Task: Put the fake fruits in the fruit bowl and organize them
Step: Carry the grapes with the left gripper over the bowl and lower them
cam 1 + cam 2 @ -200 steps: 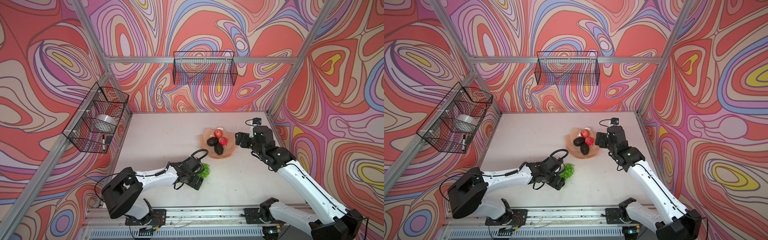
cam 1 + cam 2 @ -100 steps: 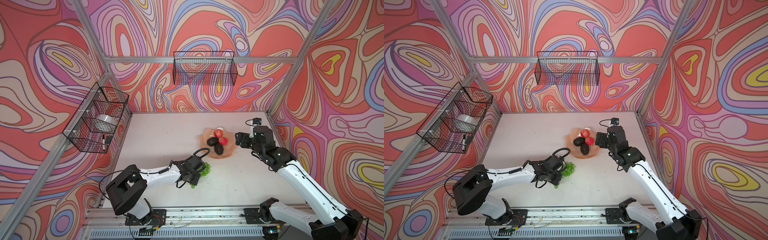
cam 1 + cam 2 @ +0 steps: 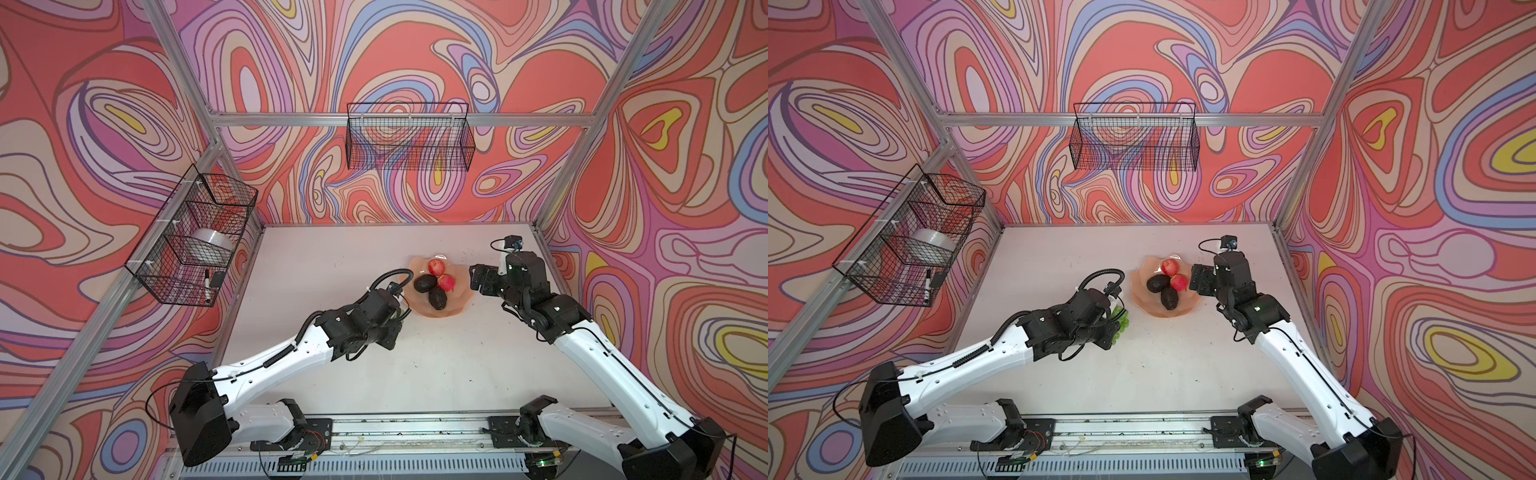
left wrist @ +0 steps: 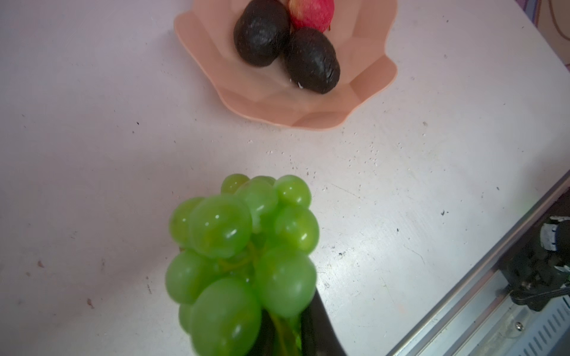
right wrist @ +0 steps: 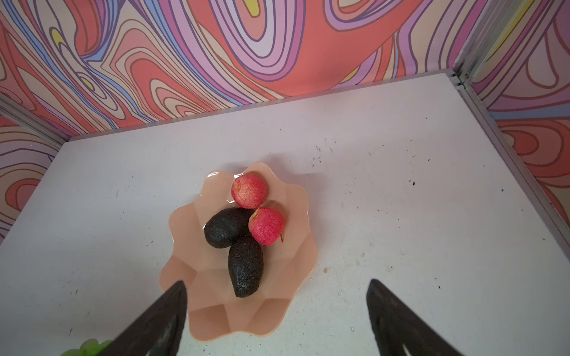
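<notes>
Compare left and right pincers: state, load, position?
Left pincer is shut on the bunch of translucent green grapes; right pincer is open and empty. In both top views the left pincer sits left of the wavy-rimmed peach-orange bowl, the right pincer right of it. Both are black and face the bowl.

A robotics lab test cell: aluminium frame, swirl-printed walls, white tabletop, arms bolted to a rail.
</notes>
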Action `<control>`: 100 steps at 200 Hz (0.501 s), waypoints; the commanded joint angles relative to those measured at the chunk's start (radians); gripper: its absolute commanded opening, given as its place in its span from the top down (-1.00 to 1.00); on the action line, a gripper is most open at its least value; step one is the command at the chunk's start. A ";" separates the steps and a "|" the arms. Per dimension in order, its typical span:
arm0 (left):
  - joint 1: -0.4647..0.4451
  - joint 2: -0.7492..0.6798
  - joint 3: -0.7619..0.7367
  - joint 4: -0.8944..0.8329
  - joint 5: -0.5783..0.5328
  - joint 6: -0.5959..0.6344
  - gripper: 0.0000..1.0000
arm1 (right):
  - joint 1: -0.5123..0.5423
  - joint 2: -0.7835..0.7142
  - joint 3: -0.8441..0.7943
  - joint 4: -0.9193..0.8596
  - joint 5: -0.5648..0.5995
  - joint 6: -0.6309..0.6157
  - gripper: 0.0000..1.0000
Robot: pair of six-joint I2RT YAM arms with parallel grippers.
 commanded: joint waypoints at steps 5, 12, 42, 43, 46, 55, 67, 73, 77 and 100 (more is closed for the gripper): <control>0.035 0.041 0.161 -0.088 -0.012 0.105 0.72 | -0.002 -0.001 -0.011 0.012 -0.008 0.007 -0.88; 0.043 0.058 0.194 -0.091 -0.002 0.121 0.72 | -0.001 -0.005 -0.012 0.012 -0.007 0.008 -0.88; 0.076 0.145 0.302 -0.031 0.039 0.172 0.70 | -0.001 -0.028 -0.017 0.003 0.013 0.003 -0.88; 0.078 0.150 0.306 -0.031 0.042 0.173 0.70 | -0.002 -0.028 -0.017 0.002 0.014 0.002 -0.88; 0.081 0.163 0.319 -0.026 0.046 0.176 0.70 | -0.002 -0.031 -0.017 0.002 0.013 0.000 -0.88; 0.089 0.205 0.355 -0.013 0.052 0.183 0.70 | -0.002 -0.037 -0.017 -0.003 0.018 0.000 -0.88; 0.101 0.262 0.401 0.005 0.065 0.187 0.70 | -0.001 -0.044 -0.016 -0.010 0.023 -0.004 -0.88; 0.103 0.290 0.418 0.019 0.075 0.191 0.70 | -0.001 -0.048 -0.018 -0.014 0.024 -0.004 -0.88; 0.105 0.307 0.429 0.030 0.078 0.192 0.69 | -0.001 -0.051 -0.018 -0.014 0.026 -0.003 -0.88; 0.110 0.401 0.476 0.109 0.106 0.213 0.70 | -0.001 -0.069 -0.029 -0.022 0.031 -0.004 -0.88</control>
